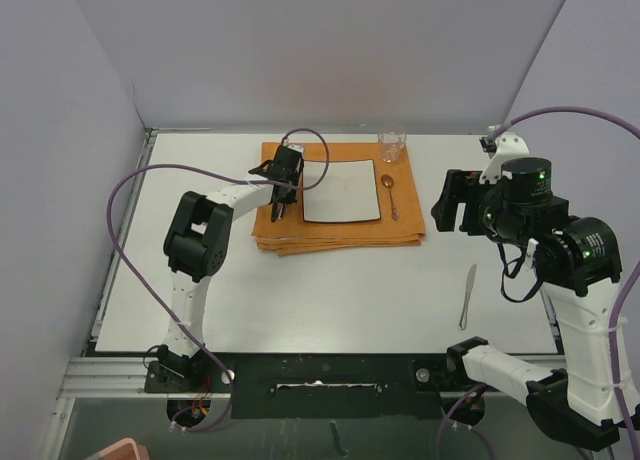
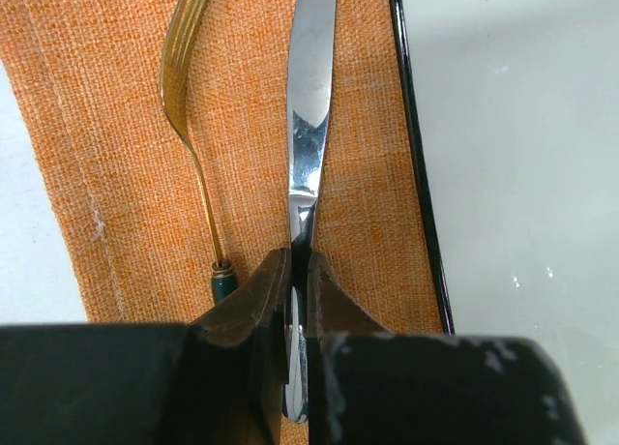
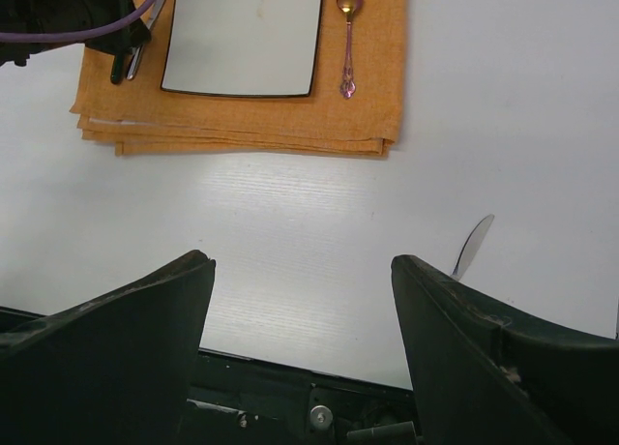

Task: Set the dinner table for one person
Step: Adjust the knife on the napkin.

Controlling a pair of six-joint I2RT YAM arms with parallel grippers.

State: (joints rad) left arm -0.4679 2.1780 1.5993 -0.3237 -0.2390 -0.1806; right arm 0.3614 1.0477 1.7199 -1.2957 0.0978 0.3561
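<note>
On the white dinner table (image 1: 300,290) lies a folded orange cloth (image 1: 340,232) with a square white plate (image 1: 342,190) on it. My left gripper (image 1: 278,208) is down on the cloth just left of the plate. It is shut (image 2: 298,256) on a silver knife (image 2: 311,97), whose blade points away along the plate's black rim (image 2: 418,174). A gold fork with a green handle end (image 2: 184,87) lies on the cloth left of the knife. A spoon (image 1: 390,195) lies right of the plate. My right gripper (image 1: 455,202) hovers open (image 3: 302,261), holding nothing.
A clear glass (image 1: 391,146) stands at the cloth's far right corner. A second silver knife (image 1: 468,295) lies on the table at the near right, its tip (image 3: 474,244) showing beside my right finger. Grey walls enclose the table on three sides.
</note>
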